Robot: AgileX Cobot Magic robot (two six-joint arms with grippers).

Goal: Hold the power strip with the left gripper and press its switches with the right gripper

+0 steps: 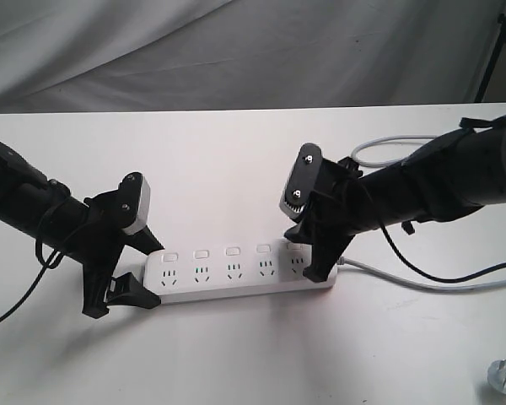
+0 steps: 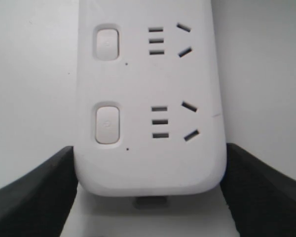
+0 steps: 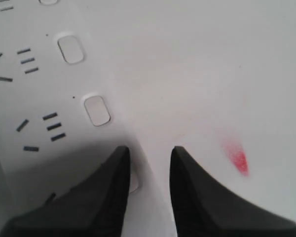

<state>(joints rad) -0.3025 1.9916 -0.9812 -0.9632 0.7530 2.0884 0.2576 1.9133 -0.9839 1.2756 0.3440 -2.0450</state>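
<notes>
One white tabletop bears the power strip; grey cloth hangs behind

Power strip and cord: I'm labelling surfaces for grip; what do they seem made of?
The long white power strip looks like smooth moulded plastic, satin finish, rounded edges. Its grey cord seems rubbery or PVC sheathing, matte, lying in loose curves.

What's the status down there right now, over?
Left gripper clamped on power strip's end. Right gripper slightly open, one fingertip over the end switch, contact unclear. Other switches unobstructed.
</notes>
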